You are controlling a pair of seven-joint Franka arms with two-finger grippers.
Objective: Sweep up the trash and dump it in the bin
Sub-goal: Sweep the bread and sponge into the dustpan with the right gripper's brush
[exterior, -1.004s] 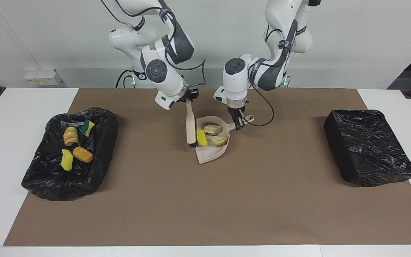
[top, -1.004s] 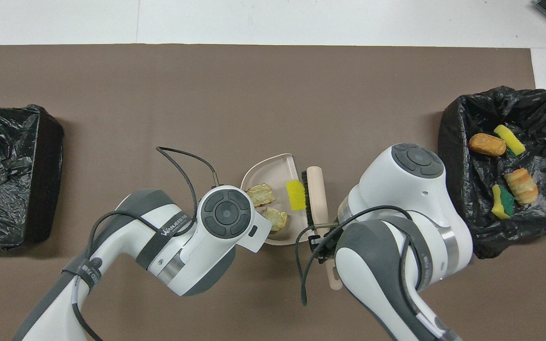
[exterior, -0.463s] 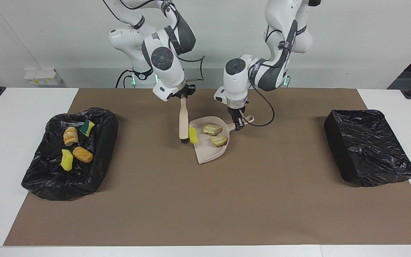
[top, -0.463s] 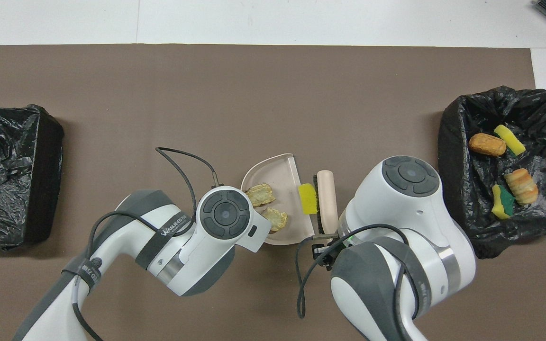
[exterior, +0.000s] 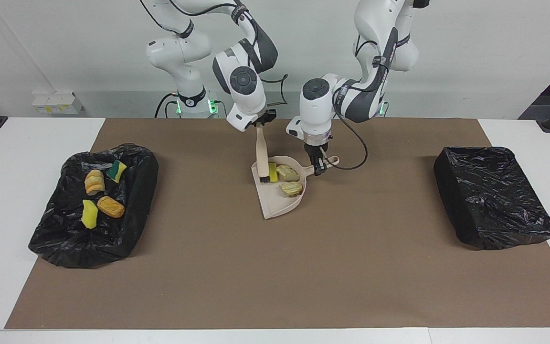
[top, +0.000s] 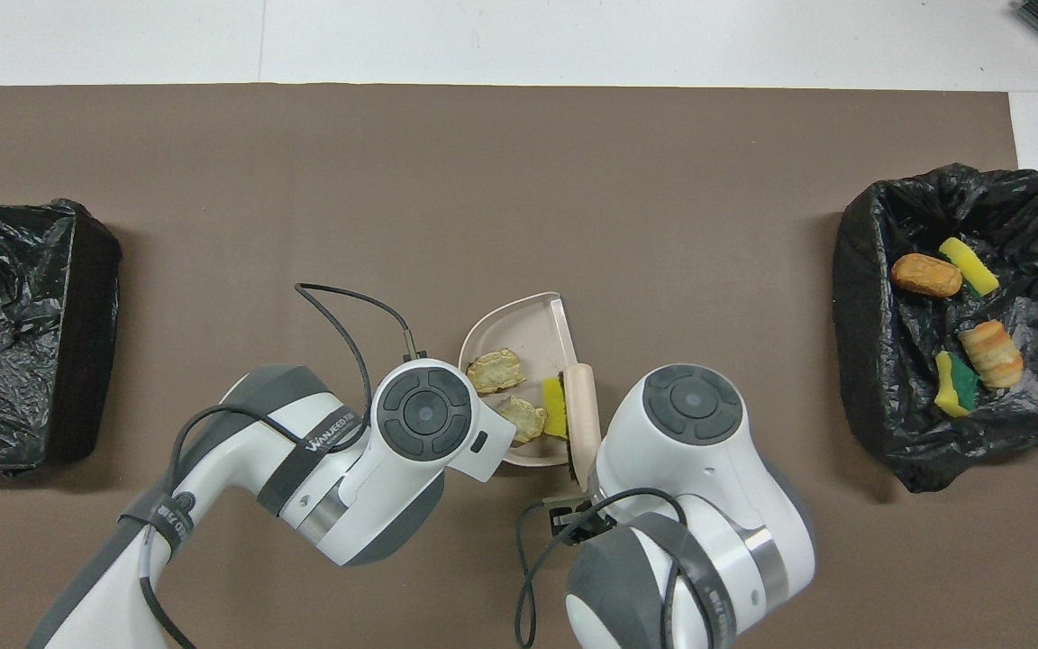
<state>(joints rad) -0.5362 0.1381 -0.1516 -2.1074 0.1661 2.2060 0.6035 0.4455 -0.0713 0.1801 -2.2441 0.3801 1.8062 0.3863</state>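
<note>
The dustpan (exterior: 280,198) is steadied by the closed left end effector (exterior: 320,167); the brush (exterior: 261,160), clamped in the right end effector (exterior: 259,125), corrals trash (exterior: 273,172).

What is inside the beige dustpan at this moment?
Inside the dustpan lie two tan bread-like chunks and a yellow sponge piece, with the brush head against the sponge. The pan's floor under them is hidden.

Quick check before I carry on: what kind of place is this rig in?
Probably a robotics lab, not a home: a white table under a brown mat, bare white wall, and staged bins lined with black bags, one holding sponge and bread scraps.
</note>
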